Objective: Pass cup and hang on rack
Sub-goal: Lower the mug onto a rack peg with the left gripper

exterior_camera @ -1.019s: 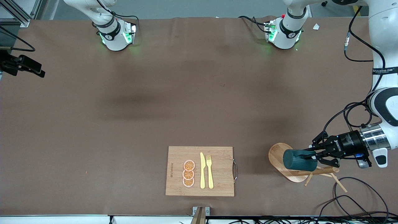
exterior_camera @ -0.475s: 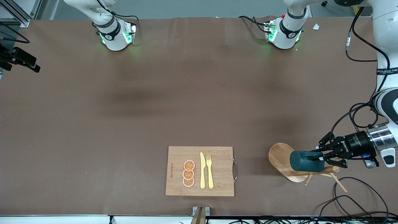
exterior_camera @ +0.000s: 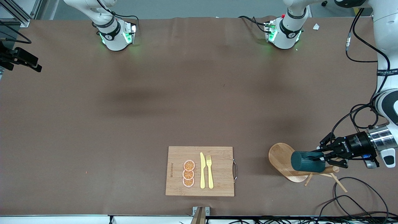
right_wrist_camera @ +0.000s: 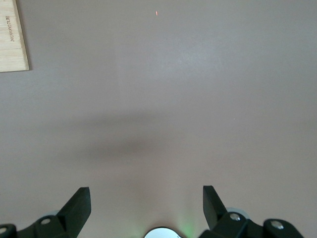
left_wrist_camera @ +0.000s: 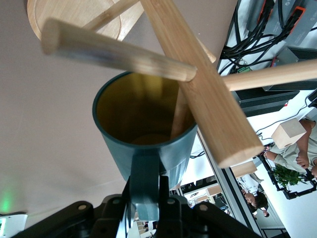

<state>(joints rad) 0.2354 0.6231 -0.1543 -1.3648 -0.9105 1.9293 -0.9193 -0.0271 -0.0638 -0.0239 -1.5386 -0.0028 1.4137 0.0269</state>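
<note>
The cup [exterior_camera: 307, 161] is pinched by its handle in the left tool [exterior_camera: 321, 157], lying sideways over the rack [exterior_camera: 281, 157] with a peg [left_wrist_camera: 116, 49] crossing its mouth, while the spread right tool [right_wrist_camera: 146, 203] is kept waiting.

My workplace: robotics lab. Brown-covered table [exterior_camera: 186, 102], aluminium framing [exterior_camera: 18, 12], loose cables [exterior_camera: 351, 199], camera mount [exterior_camera: 199, 216].

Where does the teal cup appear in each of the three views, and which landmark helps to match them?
Front view: the cup lies sideways in the left gripper, over the rack, at the left arm's end of the table.
Left wrist view: the cup fills the middle, its handle pinched, its mouth facing the pegs.
Right wrist view: not in it.
Shared landmark: the rack's oval base, seen in the front and left wrist views.
</note>
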